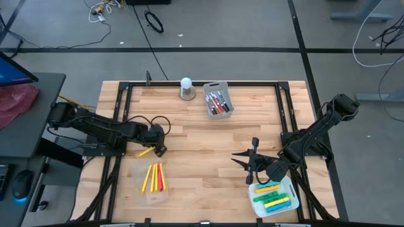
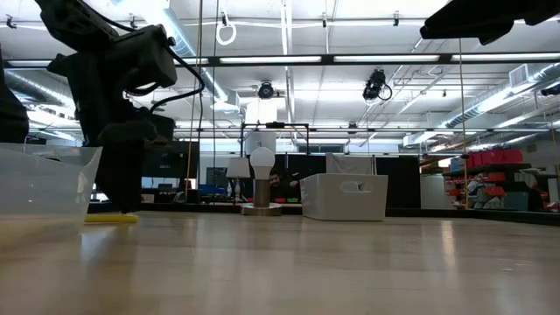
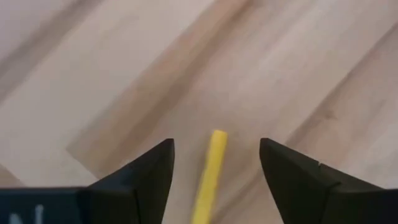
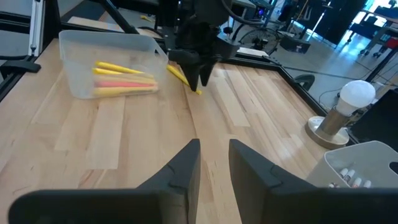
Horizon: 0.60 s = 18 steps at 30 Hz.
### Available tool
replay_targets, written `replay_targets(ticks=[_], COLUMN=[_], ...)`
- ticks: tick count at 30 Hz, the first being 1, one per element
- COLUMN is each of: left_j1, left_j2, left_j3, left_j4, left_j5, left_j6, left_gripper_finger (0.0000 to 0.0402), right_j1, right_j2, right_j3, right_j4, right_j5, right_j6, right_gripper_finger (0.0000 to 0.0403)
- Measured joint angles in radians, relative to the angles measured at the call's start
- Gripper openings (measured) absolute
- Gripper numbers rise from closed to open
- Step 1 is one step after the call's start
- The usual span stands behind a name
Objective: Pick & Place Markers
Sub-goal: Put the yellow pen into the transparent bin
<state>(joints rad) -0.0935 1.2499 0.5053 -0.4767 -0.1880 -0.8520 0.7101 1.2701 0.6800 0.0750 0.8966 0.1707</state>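
Wide-open left gripper [image 3: 214,163] straddles one yellow marker [image 3: 210,174] lying on the table [image 1: 202,135], gripping nothing; clear tub [image 4: 112,65] beside it holds about five markers; right gripper [image 4: 214,163], fingers slightly apart, empty; only the high view shows two more tubs.

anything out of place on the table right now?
One yellow marker lies loose on the wood beside the clear bin, not in it with the other yellow and pink ones. The left gripper is right over it, jaws open and straddling it. The other markers sit in their bins.
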Motion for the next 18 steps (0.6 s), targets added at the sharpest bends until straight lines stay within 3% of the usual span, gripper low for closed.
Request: replay_targets(ticks=[9, 18], left_j1=[-0.041, -0.062], left_j2=[0.023, 0.132], left_j3=[0.000, 0.005], left_j4=[0.005, 0.037], left_j5=[-0.094, -0.082], left_j6=[0.063, 0.107], left_gripper_finger=[0.0162, 0.0129], right_j1=[0.000, 0.000], right_j2=[0.000, 0.000], right_j3=[0.000, 0.000], right_j4=[0.000, 0.000], right_j5=[0.000, 0.000], right_j6=[0.000, -0.001], right_gripper_finger=[0.0086, 0.0086])
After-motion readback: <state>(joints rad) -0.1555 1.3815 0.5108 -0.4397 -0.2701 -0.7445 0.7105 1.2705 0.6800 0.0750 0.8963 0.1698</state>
